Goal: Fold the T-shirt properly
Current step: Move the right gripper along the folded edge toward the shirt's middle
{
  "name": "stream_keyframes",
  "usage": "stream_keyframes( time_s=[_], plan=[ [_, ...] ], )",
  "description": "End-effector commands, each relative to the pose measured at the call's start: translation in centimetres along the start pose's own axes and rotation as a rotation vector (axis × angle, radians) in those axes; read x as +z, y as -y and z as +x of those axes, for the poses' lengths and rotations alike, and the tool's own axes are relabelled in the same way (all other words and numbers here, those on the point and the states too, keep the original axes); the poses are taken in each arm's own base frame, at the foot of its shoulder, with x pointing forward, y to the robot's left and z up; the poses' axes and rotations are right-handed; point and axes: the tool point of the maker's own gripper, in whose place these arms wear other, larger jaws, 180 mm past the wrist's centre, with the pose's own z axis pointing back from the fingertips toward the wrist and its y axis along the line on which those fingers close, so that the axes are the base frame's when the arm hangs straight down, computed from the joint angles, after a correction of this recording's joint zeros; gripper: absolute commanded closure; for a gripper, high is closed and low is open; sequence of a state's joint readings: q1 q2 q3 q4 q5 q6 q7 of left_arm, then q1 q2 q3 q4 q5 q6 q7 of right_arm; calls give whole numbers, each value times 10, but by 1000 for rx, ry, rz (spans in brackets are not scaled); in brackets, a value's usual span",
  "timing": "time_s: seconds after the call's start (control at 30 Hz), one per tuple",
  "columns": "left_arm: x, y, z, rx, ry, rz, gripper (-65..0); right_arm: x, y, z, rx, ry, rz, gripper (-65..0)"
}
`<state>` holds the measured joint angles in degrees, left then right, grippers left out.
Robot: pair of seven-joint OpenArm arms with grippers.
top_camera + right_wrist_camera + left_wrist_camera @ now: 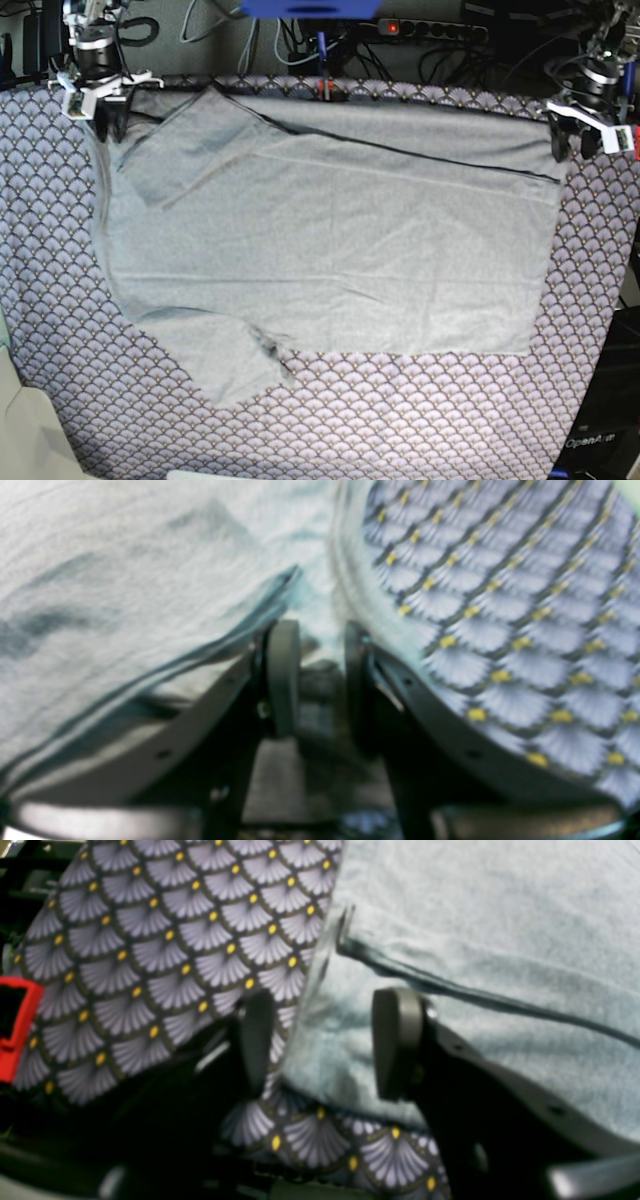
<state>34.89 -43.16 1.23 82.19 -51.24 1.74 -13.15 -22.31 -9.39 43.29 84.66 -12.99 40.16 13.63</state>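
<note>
Scallop-patterned purple-grey cloth (420, 420) with yellow dots covers the worktop nearest the camera. On it the light grey cotton T-shirt (340, 250) lies spread flat. At its far corners, the left pincer (322, 1040) stands apart astride the hem; the right pincer (320, 675) is narrowly apart at the edge.

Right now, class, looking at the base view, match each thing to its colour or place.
Things:
1. T-shirt
2. tablecloth
3. left gripper
4. right gripper

Descriptions:
A. purple-grey scallops with yellow dots
B. top right of the base view, at a shirt corner
C. plain light grey, spread out
D. top left of the base view, at a shirt corner

Pairs: 1-C, 2-A, 3-B, 4-D
</note>
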Motion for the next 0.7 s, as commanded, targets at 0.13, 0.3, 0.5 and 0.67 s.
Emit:
stream_keyframes(
  time_s=[0.13, 0.3, 0.5, 0.67],
  plan=[
    [0, 1, 11, -4, 37, -9, -317, 0, -18, 27, 26, 6, 59, -174],
    [0, 2, 10, 4, 38, -8, -317, 9, -44, 44, 53, -32, 131, -175],
    [4, 6, 9, 8, 36, -18, -317, 17, -60, 35, 84, -121, 178, -177],
    [6, 10, 9, 11, 34, -28, -317, 31, -70, 17, 87, -187, 210, -258]
  ],
)
